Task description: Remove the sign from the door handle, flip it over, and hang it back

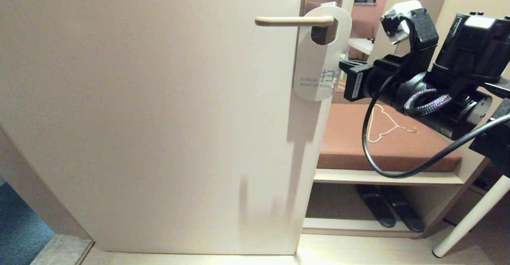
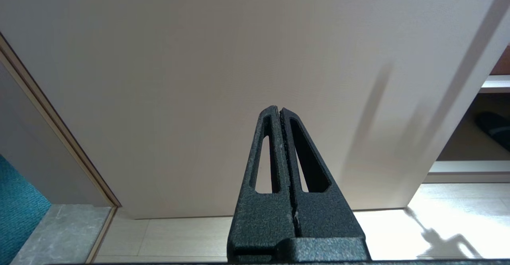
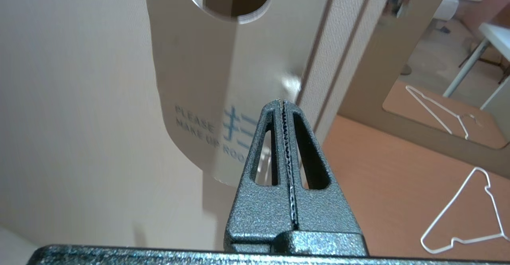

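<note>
R pincer beside hung sign

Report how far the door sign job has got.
The sign hangs on the door handle with its white MAKE UP ROOM face outward. The right gripper, fingers shut and empty, sits beside its lower edge; whether it was flipped cannot be told. The left gripper is shut, low by the door.
</note>
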{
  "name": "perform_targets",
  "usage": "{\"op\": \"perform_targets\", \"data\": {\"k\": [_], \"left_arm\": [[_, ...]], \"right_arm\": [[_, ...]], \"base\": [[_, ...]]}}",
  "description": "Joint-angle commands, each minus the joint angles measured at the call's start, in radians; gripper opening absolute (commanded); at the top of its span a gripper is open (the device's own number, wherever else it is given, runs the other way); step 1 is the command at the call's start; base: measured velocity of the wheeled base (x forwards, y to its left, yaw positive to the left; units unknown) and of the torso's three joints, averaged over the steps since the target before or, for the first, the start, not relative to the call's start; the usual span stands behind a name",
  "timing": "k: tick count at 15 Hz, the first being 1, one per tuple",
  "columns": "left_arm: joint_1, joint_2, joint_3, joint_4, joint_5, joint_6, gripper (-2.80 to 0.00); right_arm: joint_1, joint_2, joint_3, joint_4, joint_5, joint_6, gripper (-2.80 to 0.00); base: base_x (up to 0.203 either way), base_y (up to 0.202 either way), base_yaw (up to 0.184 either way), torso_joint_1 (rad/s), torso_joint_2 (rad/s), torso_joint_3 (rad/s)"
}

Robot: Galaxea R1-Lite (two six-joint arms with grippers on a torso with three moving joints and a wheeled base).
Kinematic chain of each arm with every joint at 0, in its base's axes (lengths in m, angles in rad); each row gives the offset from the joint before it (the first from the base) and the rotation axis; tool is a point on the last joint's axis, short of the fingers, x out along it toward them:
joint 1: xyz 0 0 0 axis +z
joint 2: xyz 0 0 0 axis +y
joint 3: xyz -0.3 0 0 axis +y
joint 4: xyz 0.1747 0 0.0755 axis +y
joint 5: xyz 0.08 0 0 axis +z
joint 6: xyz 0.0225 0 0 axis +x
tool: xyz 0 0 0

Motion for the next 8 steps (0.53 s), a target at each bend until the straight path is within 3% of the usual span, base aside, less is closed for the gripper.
{"op": "perform_targets", "data": {"k": [1,4,8], "left_arm": [[0.000,0.001,0.000,0.000,0.001,0.000,-2.80],[0.000,0.001,0.000,0.000,0.000,0.000,-2.80],[0.000,0.001,0.000,0.000,0.000,0.000,-2.80]], "right_arm": [[-0.002,-0.023,0.025,-0.002,-0.001,-0.002,-2.80],[-0.043,-0.082,0.069,0.017,-0.001,-0.005,-2.80],[-0.195,-0.228,0.183,0.124,0.011,-0.039,-2.80]], "base": [[0.000,0.000,0.000,0.000,0.00,0.000],[0.000,0.000,0.000,0.000,0.00,0.000],[0.000,0.000,0.000,0.000,0.00,0.000]]}}
